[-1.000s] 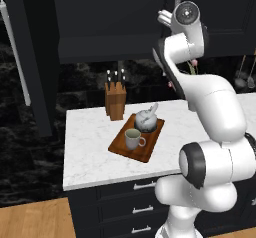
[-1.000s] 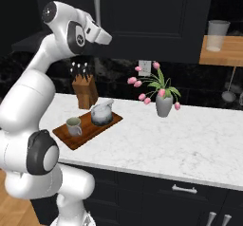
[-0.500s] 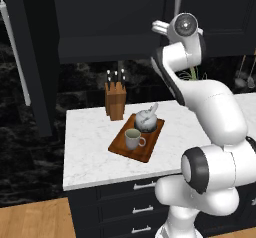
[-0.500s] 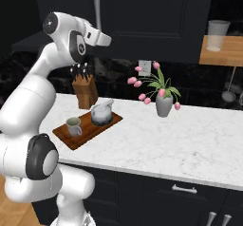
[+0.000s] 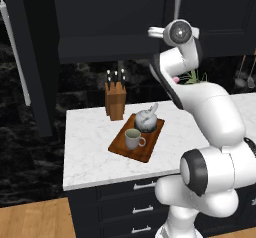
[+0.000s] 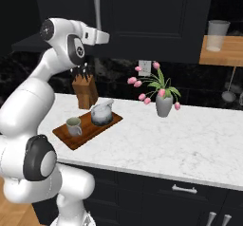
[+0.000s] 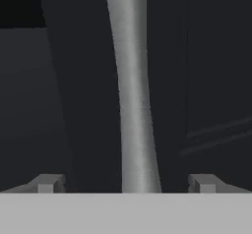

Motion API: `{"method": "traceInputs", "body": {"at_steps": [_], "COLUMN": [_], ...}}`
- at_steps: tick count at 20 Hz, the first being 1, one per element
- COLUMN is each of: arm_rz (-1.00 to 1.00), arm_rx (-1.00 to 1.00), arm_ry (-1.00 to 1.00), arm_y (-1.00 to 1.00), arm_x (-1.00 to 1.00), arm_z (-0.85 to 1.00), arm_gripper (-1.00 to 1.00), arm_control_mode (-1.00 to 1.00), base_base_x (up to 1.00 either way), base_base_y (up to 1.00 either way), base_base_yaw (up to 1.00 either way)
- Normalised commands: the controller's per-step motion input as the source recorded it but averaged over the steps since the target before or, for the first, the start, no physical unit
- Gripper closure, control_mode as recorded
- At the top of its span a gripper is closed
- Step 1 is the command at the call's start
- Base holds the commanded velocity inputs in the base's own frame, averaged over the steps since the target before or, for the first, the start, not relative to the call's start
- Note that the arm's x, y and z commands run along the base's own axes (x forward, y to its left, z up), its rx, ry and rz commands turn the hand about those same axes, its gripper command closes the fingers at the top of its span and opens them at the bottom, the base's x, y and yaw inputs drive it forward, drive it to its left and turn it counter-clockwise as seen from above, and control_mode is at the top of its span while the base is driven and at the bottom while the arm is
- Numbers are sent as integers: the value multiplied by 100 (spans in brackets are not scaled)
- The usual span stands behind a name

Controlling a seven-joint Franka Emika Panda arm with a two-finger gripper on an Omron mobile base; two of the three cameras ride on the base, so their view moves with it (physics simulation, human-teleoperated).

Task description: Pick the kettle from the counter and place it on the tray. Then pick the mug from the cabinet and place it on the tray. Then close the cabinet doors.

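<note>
In the hand view the two fingertips [image 7: 47,183] stand wide apart at the bottom edge, and the long silver bar handle [image 7: 132,90] of a black cabinet door [image 7: 74,95] rises between them, close in front; whether either tip touches the bar cannot be told, and nothing is clamped. The gripper [image 7: 125,184] holds no object. From the base cameras the white arm reaches up to the upper cabinet [image 5: 110,17], its hand at the foot of that same handle [image 6: 97,6], with the right-hand door [image 6: 156,16] looking flush shut beside it. A tall dark panel [image 5: 30,57] stands out at the far left of the left base view. Below, on the white marble counter [image 6: 190,139], the reddish-brown tray [image 5: 145,149] lies at an angle; the silver kettle [image 5: 146,120] sits on its rear half and the pale mug [image 5: 133,139] on its front half, near each other. A light-wood knife block [image 5: 115,99] stands behind the tray, and a grey vase of pink flowers [image 6: 163,104] stands well apart along the counter. Dark drawers [image 5: 125,202] with silver pulls run beneath.
</note>
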Motion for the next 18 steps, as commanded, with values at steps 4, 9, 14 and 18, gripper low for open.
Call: {"method": "traceInputs", "body": {"at_steps": [4, 9, 14, 18], "arm_rz": [0, 0, -2, -3], "arm_rx": [-21, -18, -11, -2], "arm_ry": [-3, -6, -3, -6], "arm_y": [16, 3, 0, 0], "arm_x": [-12, -22, -23, -40], "arm_z": [0, 0, 0, 1], "arm_gripper": [-100, -100, -100, -100], "arm_control_mode": [-100, -100, -100, -100], "base_base_x": [0, 0, 0, 0], "base_base_y": [0, 0, 0, 0], "base_base_yaw": [0, 0, 0, 0]}}
